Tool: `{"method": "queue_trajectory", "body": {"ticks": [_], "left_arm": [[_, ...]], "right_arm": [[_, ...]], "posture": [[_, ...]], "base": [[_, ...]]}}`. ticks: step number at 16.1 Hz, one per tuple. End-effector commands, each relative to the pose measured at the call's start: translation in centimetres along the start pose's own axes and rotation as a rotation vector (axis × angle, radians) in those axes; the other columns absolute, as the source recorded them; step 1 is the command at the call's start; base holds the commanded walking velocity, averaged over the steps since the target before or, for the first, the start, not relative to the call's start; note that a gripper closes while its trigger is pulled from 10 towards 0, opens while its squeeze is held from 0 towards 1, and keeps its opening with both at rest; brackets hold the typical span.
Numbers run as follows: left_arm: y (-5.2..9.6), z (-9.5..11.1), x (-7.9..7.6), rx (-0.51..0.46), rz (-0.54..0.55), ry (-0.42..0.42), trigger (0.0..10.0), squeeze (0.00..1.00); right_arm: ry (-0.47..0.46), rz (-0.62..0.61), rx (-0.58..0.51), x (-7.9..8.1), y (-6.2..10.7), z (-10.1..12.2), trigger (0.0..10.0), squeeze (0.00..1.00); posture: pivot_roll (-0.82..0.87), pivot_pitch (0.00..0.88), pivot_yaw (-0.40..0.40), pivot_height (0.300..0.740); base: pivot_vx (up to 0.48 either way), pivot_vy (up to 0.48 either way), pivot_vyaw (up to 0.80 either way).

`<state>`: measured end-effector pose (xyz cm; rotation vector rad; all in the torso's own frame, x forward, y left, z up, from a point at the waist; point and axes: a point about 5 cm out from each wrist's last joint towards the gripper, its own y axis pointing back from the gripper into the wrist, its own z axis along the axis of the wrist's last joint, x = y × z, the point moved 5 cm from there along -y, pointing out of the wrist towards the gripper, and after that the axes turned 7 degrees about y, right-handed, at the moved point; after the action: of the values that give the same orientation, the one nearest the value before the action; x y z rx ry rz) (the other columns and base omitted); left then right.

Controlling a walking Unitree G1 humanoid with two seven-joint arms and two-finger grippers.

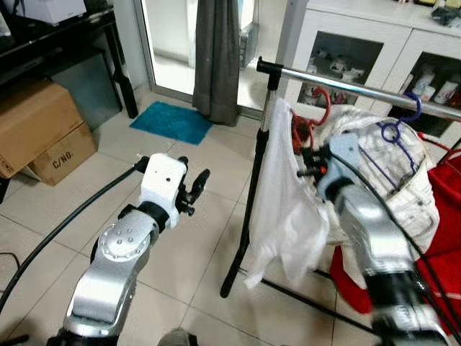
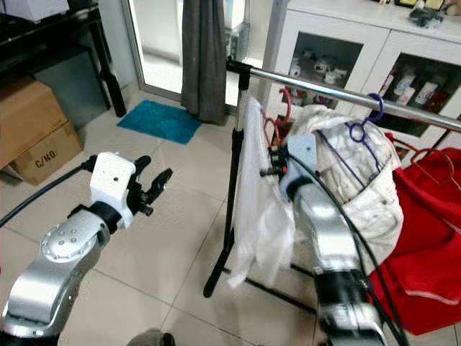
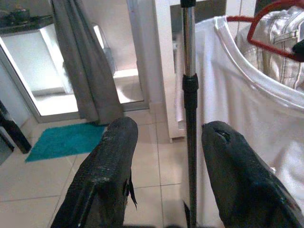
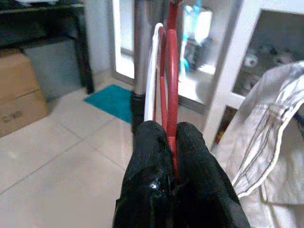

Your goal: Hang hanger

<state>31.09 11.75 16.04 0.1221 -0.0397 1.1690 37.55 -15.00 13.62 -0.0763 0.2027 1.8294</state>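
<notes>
Two grippers in frame. Left gripper (image 1: 196,189) is raised over the pale tiled floor (image 1: 180,238), its black fingers (image 3: 109,175) spread apart and holding nothing; between them its wrist view shows the upright black-and-silver post (image 3: 189,109) of the clothes rack. Right gripper (image 4: 167,156) is pinched tight on the thin red wire hanger (image 4: 171,85), fingers closed on the wire with no gap. From this wrist view the hanger is seen edge-on, long axis running up and away from the fingers toward the rail; a white garment edge (image 4: 151,80) lies just beside the wire. Head views put this gripper at the left end of the horizontal silver rail (image 1: 346,85), next to a hanging white shirt (image 1: 284,202). Beyond it, pale jeans-like trousers on a purple hanger (image 1: 403,115). Farther back: teal mat (image 1: 173,121), grey curtain (image 1: 216,58), cardboard boxes (image 1: 39,137), white glass-fronted cabinet (image 1: 346,43).
</notes>
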Motion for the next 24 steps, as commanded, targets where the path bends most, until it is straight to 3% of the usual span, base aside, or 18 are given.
{"method": "queue_trajectory", "body": {"ticks": [1,3,4,5,8,11,12,13,14,15,21,23,24], "left_arm": [[0.1,0.1,-0.3,0.008,-0.030,0.004,10.0,0.00],[0.4,0.8,-1.2,-0.009,-0.151,0.050,10.0,0.00],[0.6,1.4,-1.6,-0.035,-0.204,0.050,10.0,0.30],[0.5,1.3,-1.7,-0.022,-0.222,0.046,10.0,1.00],[-0.1,2.2,-2.3,-0.036,-0.274,0.104,10.0,1.00],[-1.4,1.0,-2.5,0.048,-0.255,0.177,10.0,1.00],[-1.9,0.2,-2.4,0.094,-0.238,0.137,10.0,0.82],[-2.4,-0.3,-1.9,0.124,-0.192,0.109,10.0,0.25],[-2.7,-0.6,-0.9,0.142,-0.121,0.104,10.0,0.18],[-2.7,-0.5,-0.4,0.133,-0.074,0.112,10.0,0.00],[-3.6,0.9,-0.3,0.050,-0.039,0.105,10.0,0.00],[-3.1,2.2,-2.4,-0.008,-0.165,0.100,10.0,0.00],[-3.0,2.1,-2.8,-0.005,-0.178,0.091,10.0,0.00]], "right_arm": [[0.013,0.046,-0.050,0.2,0.8,1.5,0.0,0.00],[0.063,0.196,-0.033,1.2,2.9,1.1,0.0,0.00],[0.084,0.256,-0.029,1.8,3.6,1.0,0.0,0.00],[0.094,0.315,-0.033,2.4,4.1,1.2,0.0,0.00],[0.121,0.430,-0.060,4.3,4.8,2.2,0.0,0.00],[0.128,0.507,-0.107,6.6,5.2,3.6,0.0,0.00],[0.122,0.547,-0.130,7.6,5.5,4.3,0.0,0.00],[0.113,0.568,-0.148,8.3,5.7,4.8,0.0,0.00],[0.104,0.567,-0.162,8.5,5.6,5.2,0.0,0.00],[0.091,0.559,-0.174,8.5,5.5,5.4,0.0,0.00],[0.059,0.576,-0.200,8.9,5.3,6.1,0.0,0.00],[0.065,0.575,-0.195,8.8,5.2,6.0,0.0,0.00],[0.065,0.575,-0.191,8.8,5.2,5.9,0.0,0.00]], "posture": [[-0.05,0.000,-0.008,0.740],[-0.04,0.000,-0.016,0.740],[-0.04,0.000,-0.017,0.740],[-0.04,0.000,-0.020,0.740],[-0.04,0.000,-0.022,0.740],[-0.04,0.000,-0.024,0.740],[-0.04,0.000,-0.024,0.740],[-0.04,0.000,-0.023,0.740],[-0.05,0.000,-0.019,0.740],[-0.05,0.000,-0.019,0.740],[-0.05,0.000,-0.032,0.740],[-0.05,0.000,-0.035,0.740],[-0.05,0.000,-0.036,0.740]], "base": [[0.000,0.000,0.00],[0.000,0.000,0.00],[0.000,0.000,0.00],[0.000,0.000,0.00],[0.000,0.000,0.00],[0.000,0.000,0.00],[0.000,0.000,0.00],[0.000,0.000,0.00],[0.000,0.000,0.00],[0.000,0.000,0.00],[0.000,0.000,0.00],[0.000,0.000,0.00],[0.000,0.000,0.00]]}}
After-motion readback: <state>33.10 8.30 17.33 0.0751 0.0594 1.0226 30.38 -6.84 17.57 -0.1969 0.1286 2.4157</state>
